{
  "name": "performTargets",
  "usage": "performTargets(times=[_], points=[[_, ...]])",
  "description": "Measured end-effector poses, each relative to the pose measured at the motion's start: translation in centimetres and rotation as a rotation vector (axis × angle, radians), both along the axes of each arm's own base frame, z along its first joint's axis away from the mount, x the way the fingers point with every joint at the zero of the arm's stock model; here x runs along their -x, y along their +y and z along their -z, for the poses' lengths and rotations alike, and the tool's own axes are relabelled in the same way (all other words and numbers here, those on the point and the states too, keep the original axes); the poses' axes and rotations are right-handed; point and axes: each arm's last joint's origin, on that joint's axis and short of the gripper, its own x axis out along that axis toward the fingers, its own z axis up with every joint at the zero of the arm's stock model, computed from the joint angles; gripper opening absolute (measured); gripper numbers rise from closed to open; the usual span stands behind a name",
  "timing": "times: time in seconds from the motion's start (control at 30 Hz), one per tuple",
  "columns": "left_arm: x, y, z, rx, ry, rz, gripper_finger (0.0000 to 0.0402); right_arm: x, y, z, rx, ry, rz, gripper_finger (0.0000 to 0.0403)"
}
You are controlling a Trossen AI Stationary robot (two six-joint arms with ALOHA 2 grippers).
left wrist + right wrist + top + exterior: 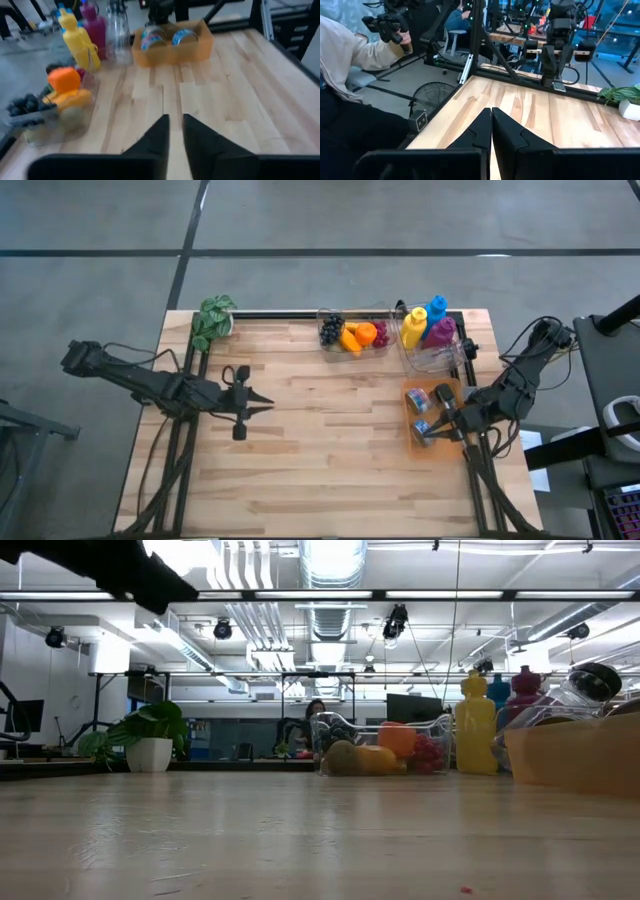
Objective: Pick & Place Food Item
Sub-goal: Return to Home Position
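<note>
Over the orange bin [408, 420] hangs the right gripper [438, 420], its fingers pressed together with nothing between them, as its own wrist view shows. Two blue tuna cans lie inside that bin, one [417, 397] toward its far end and one [423, 428] toward its near end. The gripper sits roughly over the nearer one. The fingertips are well above the bin's rim.

If the arm swings home sideways before it rises, the shut fingers would clear the bin's wall. They would also clear the nearer can. A straight lift first is not needed.

Just beyond the bin's far end stands a transparent bin [432, 355] holding a yellow bottle [414, 328], a blue bottle [437, 307] and a magenta bottle [441, 333]. These are tall and top-heavy, so a wide sweep of the right arm's elbow or cable could knock one over.

Well apart from the orange bin, across the bare wood toward the table's other side, the left gripper [266, 405] is moving. Its fingers [159, 131] are parted by a narrow gap and carry nothing. It threatens nothing unless both arms cross the middle at once.
</note>
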Motion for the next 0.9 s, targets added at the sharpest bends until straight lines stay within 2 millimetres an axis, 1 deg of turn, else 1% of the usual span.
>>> performTargets(times=[0.1, 0.17, 0.3, 0.57, 0.9], points=[[0.7, 0.2, -0.9, -0.017, -0.045, 0.012, 0.0019, 0.6, -0.6, 0.3, -0.015, -0.017, 0.0, 0.0008], [1.4, 0.4, -1.3, -0.019, -0.08, 0.016, 0.0007, 0.9, -1.0, 0.7, -0.024, -0.026, 0.0, 0.0008], [3.2, 1.0, -1.5, -0.002, -0.144, 0.015, 0.0006, 1.8, -1.9, 1.5, -0.066, -0.05, 0.002, 0.0008], [6.4, 1.9, -0.8, 0.041, -0.287, 0.012, 0.0002, 3.6, -3.7, 2.4, -0.123, -0.131, 0.002, 0.0008], [9.0, 2.8, 0.3, 0.081, -0.444, 0.01, 0.0001, 5.1, -5.3, 3.7, -0.2, -0.22, 0.003, 0.0008]])
